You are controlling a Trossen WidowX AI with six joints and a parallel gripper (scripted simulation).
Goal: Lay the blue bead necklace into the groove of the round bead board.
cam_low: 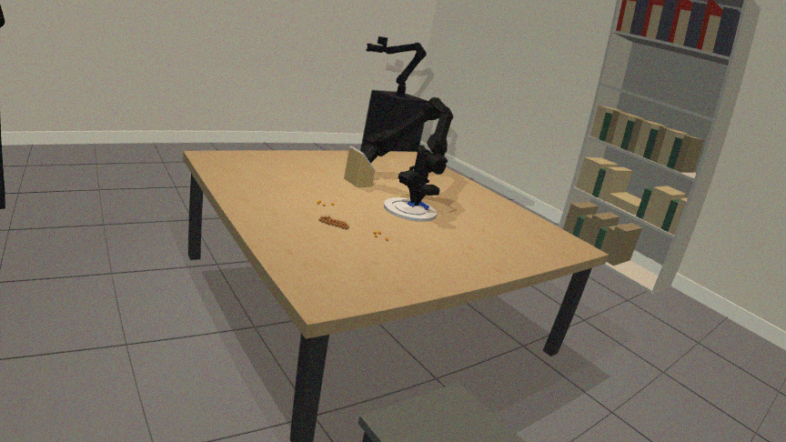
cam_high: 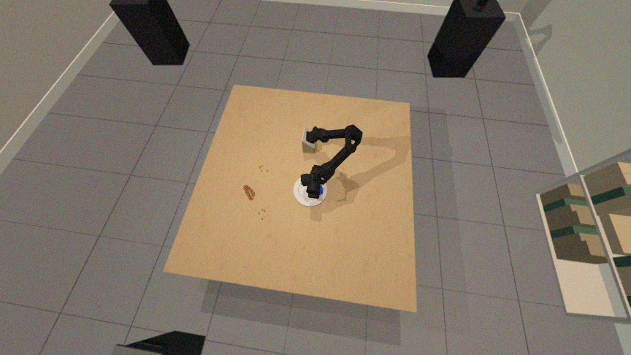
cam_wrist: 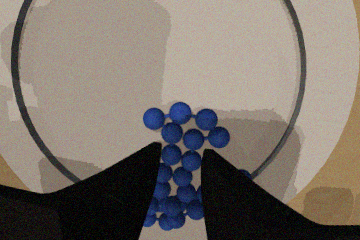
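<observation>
The round white bead board [cam_high: 303, 195] [cam_low: 399, 209] [cam_wrist: 200, 12] lies near the middle of the table, with a dark circular groove [cam_wrist: 298, 52] near its rim. The blue bead necklace [cam_wrist: 182, 159] [cam_low: 418, 204] [cam_high: 321, 190] is bunched in a heap at one edge of the board, lying across the groove. My gripper [cam_wrist: 182, 155] [cam_high: 312, 189] [cam_low: 415, 198] reaches down onto the board and is shut on the bunched necklace. Some beads stick out past the fingertips, others sit between the fingers.
A brown bead strand [cam_high: 249, 191] [cam_low: 334, 221] and small groups of loose orange beads [cam_high: 263, 168] [cam_low: 379, 235] lie on the wooden table [cam_high: 288, 258] left of the board. A tan block [cam_high: 309, 145] [cam_low: 357, 169] stands at the arm's base. A bookshelf [cam_low: 655, 125] stands at the right.
</observation>
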